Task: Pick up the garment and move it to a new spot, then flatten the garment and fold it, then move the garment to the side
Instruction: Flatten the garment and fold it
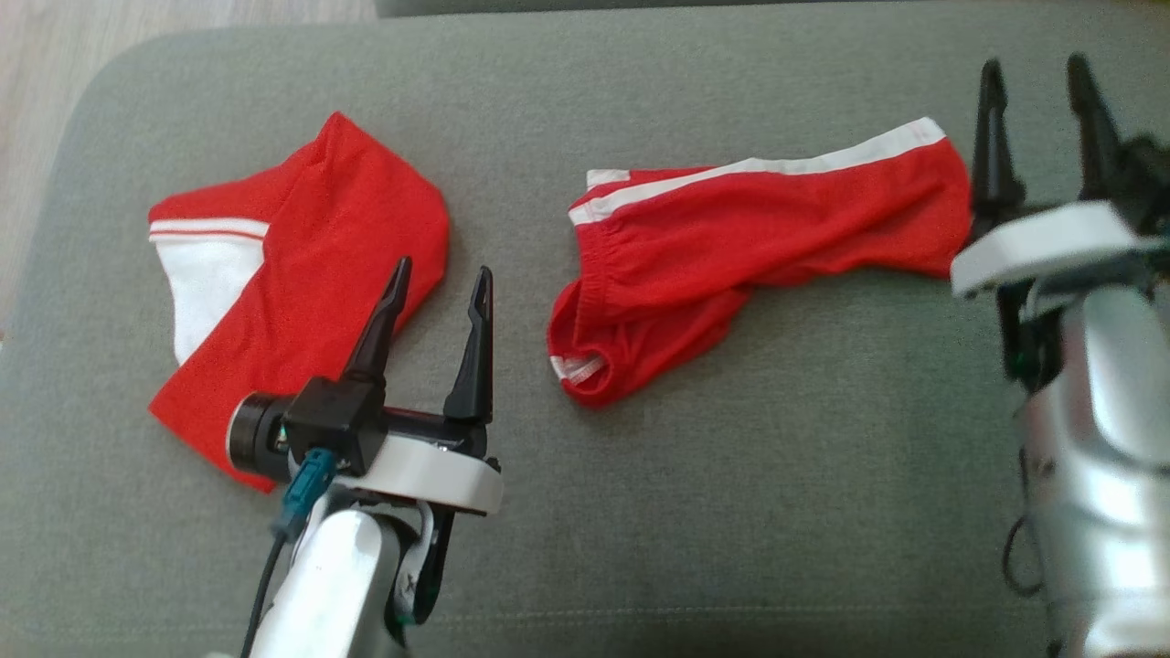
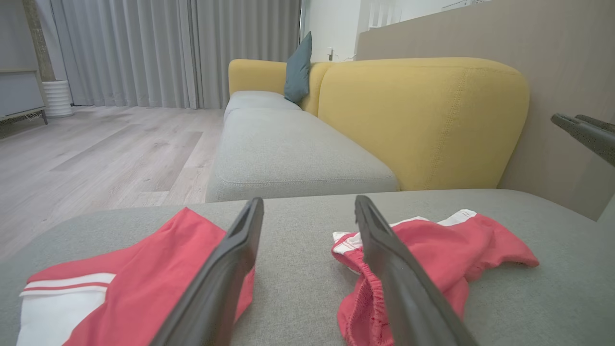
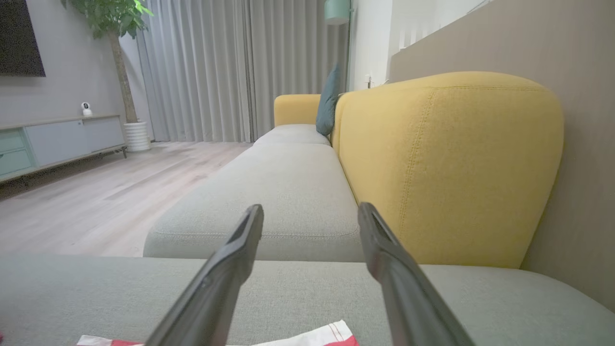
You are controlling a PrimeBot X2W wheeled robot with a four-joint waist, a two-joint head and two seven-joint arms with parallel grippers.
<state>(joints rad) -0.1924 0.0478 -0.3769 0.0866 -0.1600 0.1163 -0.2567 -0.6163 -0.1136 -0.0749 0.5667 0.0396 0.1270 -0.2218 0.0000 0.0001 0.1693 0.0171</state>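
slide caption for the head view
Open left gripper and right gripper near a white-sleeved red shirt and red shorts on a grey cushion.

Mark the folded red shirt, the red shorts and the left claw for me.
folded red shirt (image 1: 338, 247), head view, on the red body panel.
red shorts (image 1: 777, 228), head view, on the red fabric below the white stripe.
left claw (image 1: 442, 267), head view, midway between its open fingertips.

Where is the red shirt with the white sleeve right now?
In the head view the red shirt lies on the grey cushion's left side, the left gripper over its right edge, red shorts to its right.
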